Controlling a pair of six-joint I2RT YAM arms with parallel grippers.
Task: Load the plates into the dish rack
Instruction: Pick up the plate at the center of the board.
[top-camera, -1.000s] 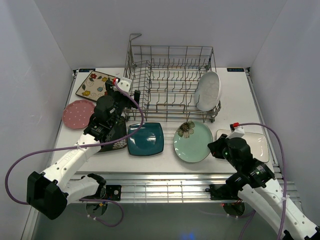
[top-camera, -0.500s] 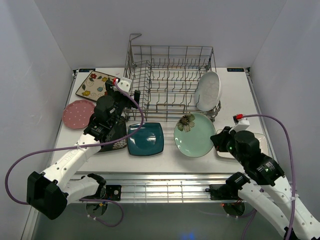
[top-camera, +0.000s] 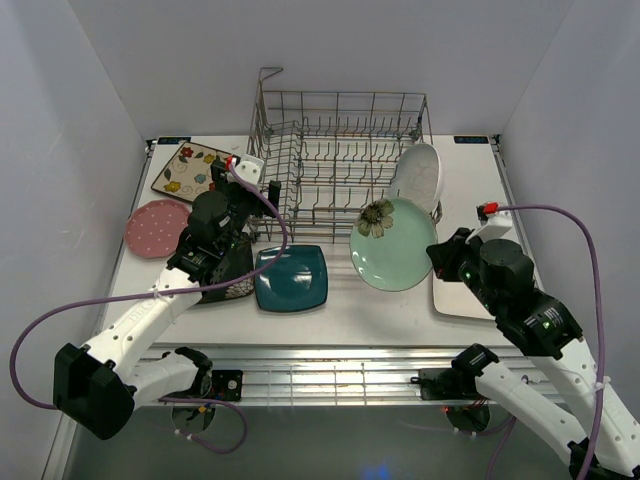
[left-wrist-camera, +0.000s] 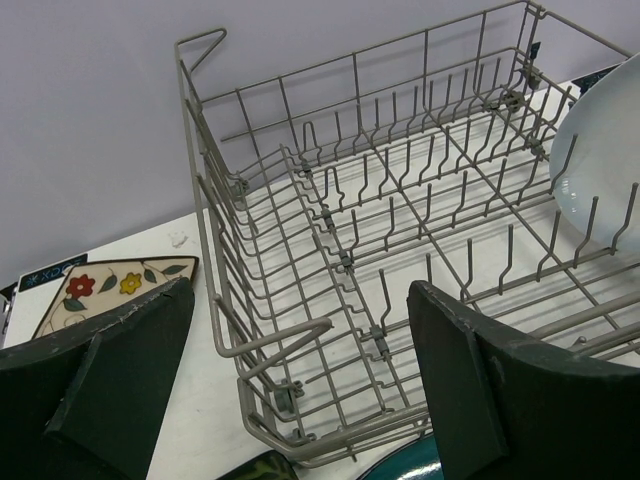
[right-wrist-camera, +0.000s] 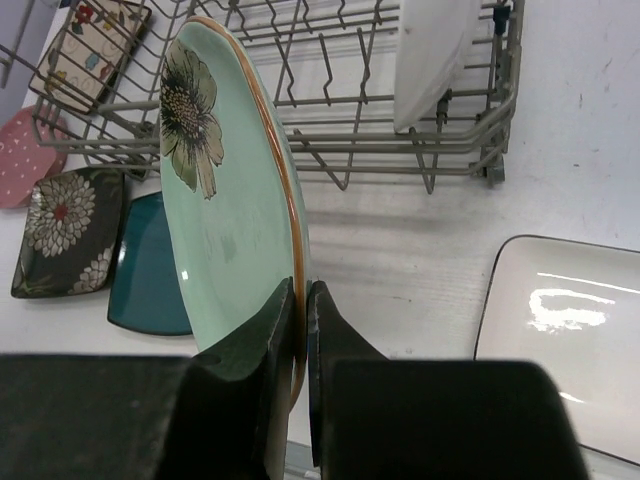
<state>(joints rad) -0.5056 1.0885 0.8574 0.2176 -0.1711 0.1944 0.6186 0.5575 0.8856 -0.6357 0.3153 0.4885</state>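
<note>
My right gripper (top-camera: 436, 256) is shut on the rim of the mint-green round plate (top-camera: 392, 246), holding it raised and tilted before the dish rack's (top-camera: 300, 135) front right; it also shows in the right wrist view (right-wrist-camera: 225, 215), with the gripper (right-wrist-camera: 303, 290) pinching its edge. The white oval plate (top-camera: 416, 180) stands in the rack's right end. My left gripper (top-camera: 240, 192) is open and empty at the rack's front left corner (left-wrist-camera: 270, 385). The teal square plate (top-camera: 291, 277), dark patterned square plate (top-camera: 232, 272), pink dotted plate (top-camera: 152, 227), cream floral plate (top-camera: 185, 170) and white rectangular plate (top-camera: 450, 295) lie on the table.
The rack's tall wire handle (top-camera: 270, 75) rises at its back left. White walls close in both sides and the back. The metal rail (top-camera: 320, 370) runs along the table's near edge.
My right gripper has lifted the mint-green plate off the table, tilted it up and carried it toward the rack's front right. The left arm has not moved.
</note>
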